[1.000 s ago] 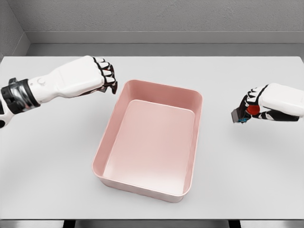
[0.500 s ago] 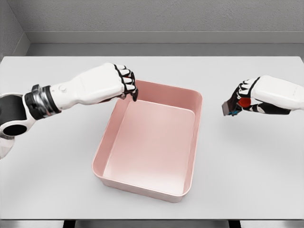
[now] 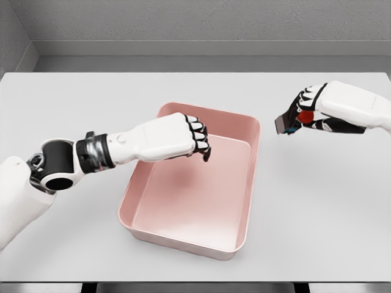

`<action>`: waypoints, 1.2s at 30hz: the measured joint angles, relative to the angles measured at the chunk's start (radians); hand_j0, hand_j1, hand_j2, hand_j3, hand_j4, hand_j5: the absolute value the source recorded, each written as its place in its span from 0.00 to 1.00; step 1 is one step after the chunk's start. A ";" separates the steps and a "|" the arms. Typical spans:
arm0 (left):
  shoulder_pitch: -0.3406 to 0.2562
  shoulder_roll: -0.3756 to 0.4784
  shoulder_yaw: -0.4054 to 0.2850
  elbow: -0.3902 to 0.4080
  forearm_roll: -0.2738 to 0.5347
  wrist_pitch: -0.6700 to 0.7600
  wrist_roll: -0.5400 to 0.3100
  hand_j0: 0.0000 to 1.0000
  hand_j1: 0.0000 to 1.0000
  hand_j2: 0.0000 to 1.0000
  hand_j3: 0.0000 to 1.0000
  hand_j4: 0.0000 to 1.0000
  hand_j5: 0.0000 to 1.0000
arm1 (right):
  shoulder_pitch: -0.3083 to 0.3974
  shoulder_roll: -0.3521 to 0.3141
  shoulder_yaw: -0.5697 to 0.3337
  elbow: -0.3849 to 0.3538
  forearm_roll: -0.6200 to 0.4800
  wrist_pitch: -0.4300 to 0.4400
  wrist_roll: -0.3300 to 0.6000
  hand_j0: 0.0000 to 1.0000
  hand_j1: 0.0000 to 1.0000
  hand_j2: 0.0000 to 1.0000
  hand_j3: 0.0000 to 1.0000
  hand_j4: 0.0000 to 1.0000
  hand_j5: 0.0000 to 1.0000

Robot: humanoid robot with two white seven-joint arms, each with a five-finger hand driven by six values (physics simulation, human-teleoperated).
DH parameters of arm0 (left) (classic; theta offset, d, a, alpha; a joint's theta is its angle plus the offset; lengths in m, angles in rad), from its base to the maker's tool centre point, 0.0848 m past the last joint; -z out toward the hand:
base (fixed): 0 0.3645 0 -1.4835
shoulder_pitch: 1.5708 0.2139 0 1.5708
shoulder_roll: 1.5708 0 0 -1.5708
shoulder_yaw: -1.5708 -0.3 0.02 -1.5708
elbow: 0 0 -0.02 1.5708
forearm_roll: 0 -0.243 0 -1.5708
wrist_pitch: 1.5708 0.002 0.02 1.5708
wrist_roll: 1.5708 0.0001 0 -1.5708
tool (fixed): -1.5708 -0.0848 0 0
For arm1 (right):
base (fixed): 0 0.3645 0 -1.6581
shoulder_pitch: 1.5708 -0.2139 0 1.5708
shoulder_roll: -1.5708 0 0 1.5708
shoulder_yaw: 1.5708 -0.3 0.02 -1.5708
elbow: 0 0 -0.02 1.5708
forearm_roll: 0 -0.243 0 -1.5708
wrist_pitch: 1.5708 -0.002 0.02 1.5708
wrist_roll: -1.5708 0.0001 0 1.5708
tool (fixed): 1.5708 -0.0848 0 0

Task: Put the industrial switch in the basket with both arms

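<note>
Now we carry: right hand [image 3: 311, 113] fingers clamped on industrial switch [image 3: 287, 122], aloft right of pink basket [image 3: 253, 160]. Left hand [image 3: 186, 138] over basket, fingers curled, holding another industrial switch. Next, we judge: release left hand's switch into basket, then bring right hand's switch over it.

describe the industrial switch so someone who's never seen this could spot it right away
On the white table, look right of the pink basket to the right hand raised above the surface. The industrial switch is the small dark block in its fingers, with a red button.
</note>
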 measured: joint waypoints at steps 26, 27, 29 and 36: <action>-0.006 0.128 0.028 -0.004 0.106 0.001 0.039 1.00 1.00 1.00 1.00 1.00 1.00 | -0.153 0.103 0.131 -0.003 0.001 0.000 -0.012 0.45 0.45 0.45 0.45 0.45 0.45; -0.006 0.139 0.032 -0.003 0.111 0.001 0.039 1.00 1.00 1.00 1.00 1.00 1.00 | -0.164 0.105 0.135 -0.003 0.001 0.000 -0.016 0.45 0.45 0.45 0.45 0.45 0.45; -0.006 0.164 0.042 -0.003 0.117 0.001 0.039 1.00 1.00 1.00 1.00 1.00 1.00 | -0.198 0.119 0.162 -0.004 -0.001 0.000 -0.021 0.45 0.45 0.45 0.45 0.45 0.45; 0.000 0.217 0.057 0.005 0.123 0.001 0.037 1.00 1.00 1.00 1.00 1.00 1.00 | -0.216 0.168 0.244 -0.004 0.001 0.000 -0.017 0.50 0.50 0.50 0.50 0.50 0.50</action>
